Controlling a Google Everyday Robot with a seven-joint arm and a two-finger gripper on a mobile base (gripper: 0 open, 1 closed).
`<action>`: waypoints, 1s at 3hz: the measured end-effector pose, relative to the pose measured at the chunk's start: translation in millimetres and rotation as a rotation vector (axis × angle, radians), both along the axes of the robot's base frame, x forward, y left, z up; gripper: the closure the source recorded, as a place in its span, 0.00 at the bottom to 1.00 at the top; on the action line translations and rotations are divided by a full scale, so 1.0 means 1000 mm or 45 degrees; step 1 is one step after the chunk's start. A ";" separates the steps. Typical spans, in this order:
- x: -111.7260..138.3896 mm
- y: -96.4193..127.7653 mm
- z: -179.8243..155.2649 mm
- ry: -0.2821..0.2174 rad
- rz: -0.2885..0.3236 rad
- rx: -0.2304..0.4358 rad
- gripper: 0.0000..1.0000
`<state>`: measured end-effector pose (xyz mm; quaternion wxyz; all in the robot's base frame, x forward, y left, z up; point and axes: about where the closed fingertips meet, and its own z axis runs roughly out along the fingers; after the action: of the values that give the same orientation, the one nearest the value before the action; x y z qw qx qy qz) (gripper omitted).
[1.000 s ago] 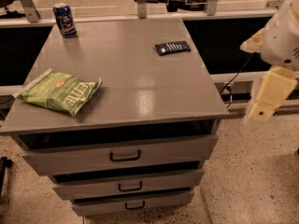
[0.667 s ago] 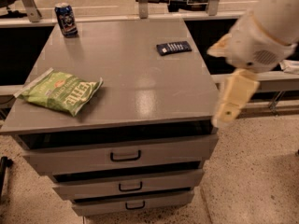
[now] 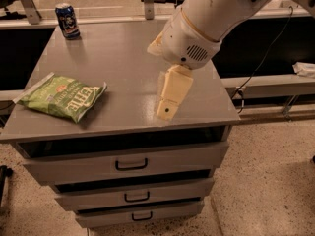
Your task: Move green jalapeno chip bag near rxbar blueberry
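My hand [image 3: 168, 102] hangs over the counter [image 3: 113, 58], front right; it is open. The green jalapeno chip bag [image 3: 61, 96] lies flat front-left, well apart from it. The blue can [image 3: 67, 20] stands upright back-left. Three drawers [image 3: 130, 163] are shut, contents hidden.

cream jaws over grey top [image 3: 118, 53] — light-green bag [image 3: 61, 96], blue can [image 3: 67, 20]
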<state>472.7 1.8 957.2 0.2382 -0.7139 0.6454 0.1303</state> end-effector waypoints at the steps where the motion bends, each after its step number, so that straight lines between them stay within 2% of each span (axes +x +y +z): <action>1: 0.000 0.000 0.000 0.000 0.000 0.000 0.00; 2: -0.001 0.010 0.001 -0.008 0.018 0.032 0.00; 3: 0.000 0.079 -0.013 0.025 0.102 0.183 0.00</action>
<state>472.9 80.9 944.3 0.2772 -0.7188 0.6077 0.1926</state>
